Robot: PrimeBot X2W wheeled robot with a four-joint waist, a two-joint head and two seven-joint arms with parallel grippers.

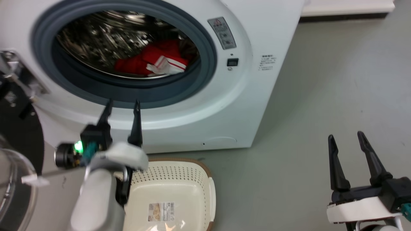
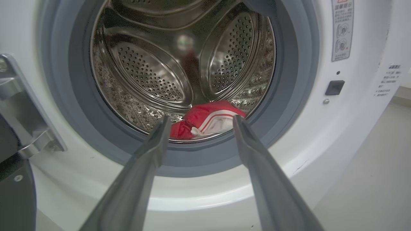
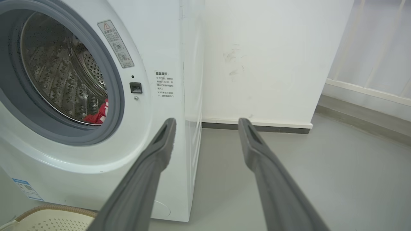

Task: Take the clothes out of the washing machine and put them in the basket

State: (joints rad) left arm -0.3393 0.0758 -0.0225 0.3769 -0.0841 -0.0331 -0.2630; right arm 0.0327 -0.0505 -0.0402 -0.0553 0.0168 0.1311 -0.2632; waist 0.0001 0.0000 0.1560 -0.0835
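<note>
The left gripper (image 1: 123, 102), jaws spread wide and empty, pointed into the washing machine (image 1: 250, 80), likely lining up a reach. The clothes (image 1: 151, 59) lay ahead, beyond its tips, in the drum (image 2: 144, 73). The basket (image 1: 205, 189) sat beneath it.

clothes (image 1: 151, 61): red, bunched in drum | washing machine (image 1: 244, 106): door open | basket (image 1: 192, 179): empty, below front

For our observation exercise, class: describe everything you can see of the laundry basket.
The basket is cream plastic, a rounded rectangle with perforated walls, a brown woven-look rim and a printed label on its solid bottom. It stands upright on the grey floor, just before the washing machine, and looks empty. The left arm's pale forearm hides its left side in the head view.
</note>
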